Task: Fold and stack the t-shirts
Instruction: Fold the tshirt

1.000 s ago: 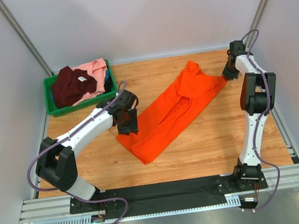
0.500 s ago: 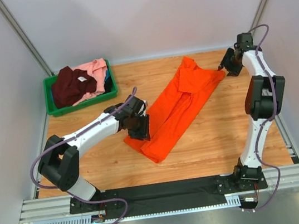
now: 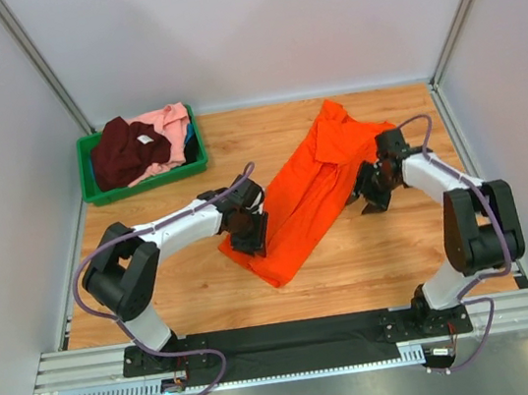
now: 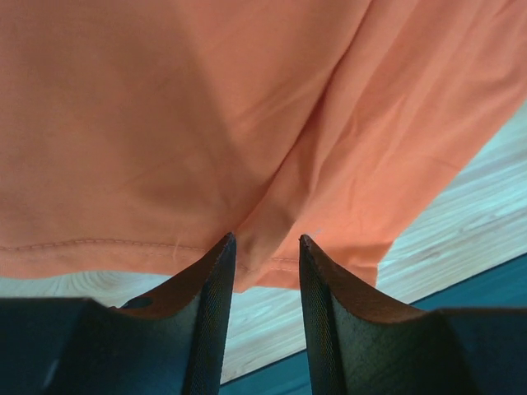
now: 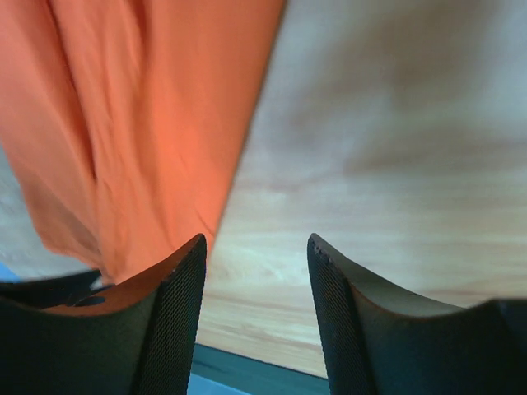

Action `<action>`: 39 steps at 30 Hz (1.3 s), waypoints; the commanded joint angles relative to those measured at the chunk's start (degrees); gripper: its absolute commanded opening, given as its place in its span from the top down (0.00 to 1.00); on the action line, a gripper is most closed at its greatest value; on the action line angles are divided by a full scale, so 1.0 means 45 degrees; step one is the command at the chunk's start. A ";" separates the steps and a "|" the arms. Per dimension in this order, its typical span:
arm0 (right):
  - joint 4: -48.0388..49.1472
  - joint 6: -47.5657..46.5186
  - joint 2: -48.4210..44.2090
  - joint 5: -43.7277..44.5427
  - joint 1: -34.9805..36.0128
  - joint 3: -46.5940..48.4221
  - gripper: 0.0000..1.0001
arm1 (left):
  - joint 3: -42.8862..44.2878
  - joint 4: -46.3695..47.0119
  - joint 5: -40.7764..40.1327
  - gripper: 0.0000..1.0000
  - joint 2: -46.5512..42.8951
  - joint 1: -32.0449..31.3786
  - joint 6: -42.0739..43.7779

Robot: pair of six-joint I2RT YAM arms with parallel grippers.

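Note:
The bright orange t-shirt (image 3: 308, 191), folded into a long strip, lies diagonally on the wooden table (image 3: 401, 247). My left gripper (image 3: 252, 243) is open at the strip's near left end. In the left wrist view (image 4: 265, 239) its fingertips straddle the hem of the orange cloth (image 4: 206, 123). My right gripper (image 3: 366, 196) is open and low at the strip's right edge. In the right wrist view (image 5: 257, 239) its left finger touches the orange edge (image 5: 140, 123), and bare wood shows between the jaws. The dark maroon t-shirt (image 3: 128, 150) and the light pink t-shirt (image 3: 170, 122) lie crumpled in the bin.
The green plastic bin (image 3: 145, 184) stands at the back left corner of the table. Grey walls close in the table on the left, back and right. A black strip (image 3: 294, 334) and a metal rail run along the near edge.
My right arm has swung from the back right corner down to the shirt's right edge. My left gripper moved right, shifting the strip's near end rightward. The shirt's far corner now lies flat.

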 commanded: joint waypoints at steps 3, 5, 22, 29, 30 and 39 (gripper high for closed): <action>0.1406 0.1485 -0.2695 -0.0560 0.1887 -0.2580 0.47 | 0.0148 -0.0126 -0.0464 0.58 0.0132 -0.0066 0.0642; 0.1874 0.2323 -0.3283 -0.0385 0.2764 -0.3128 0.47 | -0.0007 -0.0166 -0.0660 0.64 -0.0005 -0.0066 0.0642; 0.4726 0.7423 -0.2390 0.1921 0.9386 -0.3639 0.45 | 0.0285 -0.1084 -0.0856 1.00 0.0248 -0.0066 -0.0315; 0.4846 0.7932 -0.0379 0.1941 1.0796 -0.2449 0.49 | 0.0343 -0.1025 -0.0582 1.00 0.0600 -0.0066 -0.0452; 0.4671 0.7932 -0.0280 0.1999 1.0894 -0.2370 0.49 | 0.0343 -0.1025 -0.0582 1.00 0.0639 -0.0066 -0.0452; 0.4689 0.8479 -0.0064 0.2351 1.1792 -0.2662 0.56 | 0.0226 -0.0967 -0.0602 1.00 0.0736 -0.0046 -0.0588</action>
